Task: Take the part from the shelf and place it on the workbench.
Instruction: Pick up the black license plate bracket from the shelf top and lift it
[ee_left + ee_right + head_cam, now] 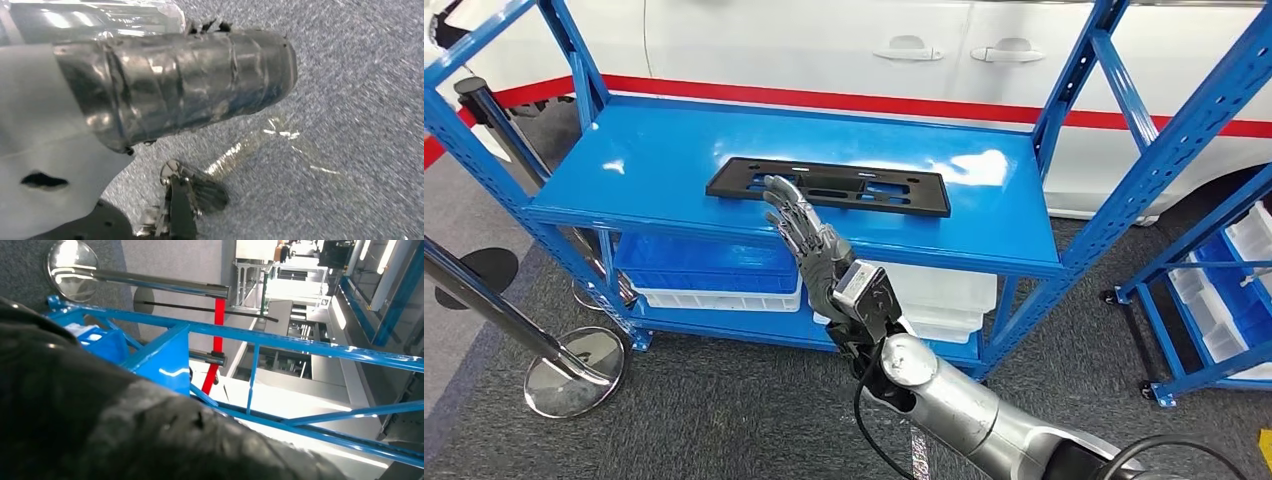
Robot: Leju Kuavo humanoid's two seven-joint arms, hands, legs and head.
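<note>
A flat black plastic part with several cut-outs lies on the top board of the blue shelf, near its middle. My right hand reaches up from below with its fingers straight and apart. Its fingertips are at the part's front left edge, and nothing is in the hand. In the right wrist view the dark back of the right hand is seen against the shelf's blue frame. In the left wrist view my left hand hangs over the grey carpet as a dark wrapped shape; its fingers are hard to read.
A blue crate and white bins sit on the lower shelf. Barrier posts with a chrome base stand at the left. A white car with a red stripe is behind the shelf. A second blue rack stands at the right.
</note>
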